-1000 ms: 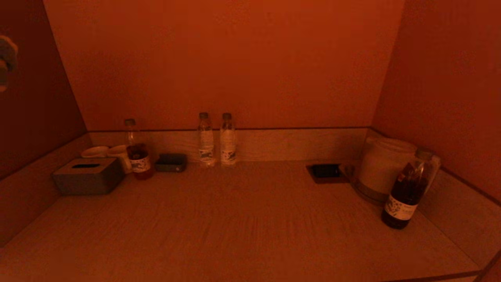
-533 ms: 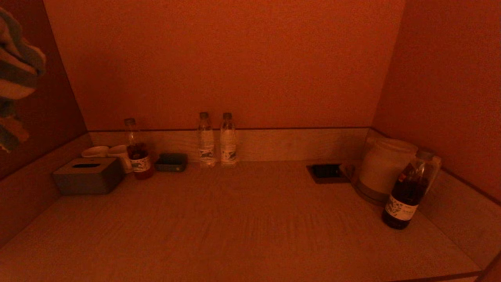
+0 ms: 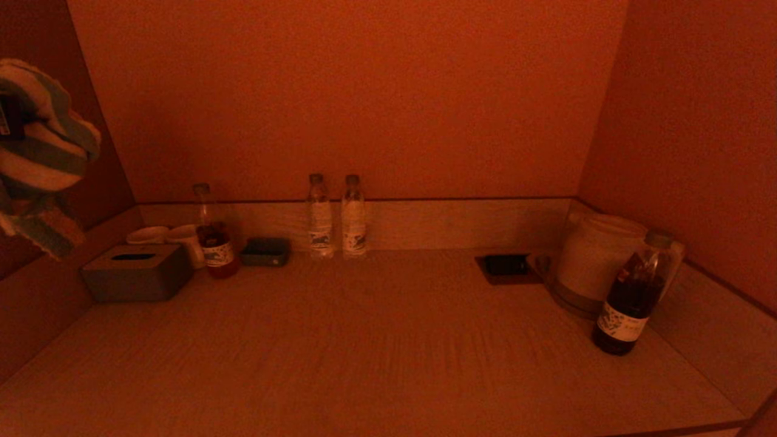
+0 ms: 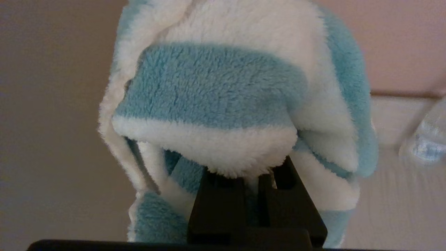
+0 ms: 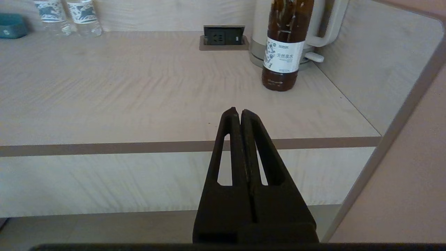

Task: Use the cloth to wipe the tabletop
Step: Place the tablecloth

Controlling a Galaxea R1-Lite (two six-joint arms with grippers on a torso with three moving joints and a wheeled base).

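A fluffy blue-and-white striped cloth (image 3: 37,152) hangs in the air at the far left, above the tissue box, well clear of the light wooden tabletop (image 3: 376,340). My left gripper (image 4: 256,174) is shut on the cloth (image 4: 223,90), which drapes over and hides its fingertips. My right gripper (image 5: 240,112) is shut and empty, held in front of the tabletop's front edge (image 5: 104,148); it does not show in the head view.
A grey tissue box (image 3: 137,272), two cups (image 3: 167,237), a tea bottle (image 3: 213,233) and a small dark tray (image 3: 266,251) stand at the back left. Two water bottles (image 3: 335,216) stand at the back wall. A socket (image 3: 505,266), a kettle (image 3: 592,258) and a tea bottle (image 3: 631,297) stand at the right.
The cloth in my left gripper has come further into the head view from the left edge, moving right and down. The right gripper's earlier position is not shown.
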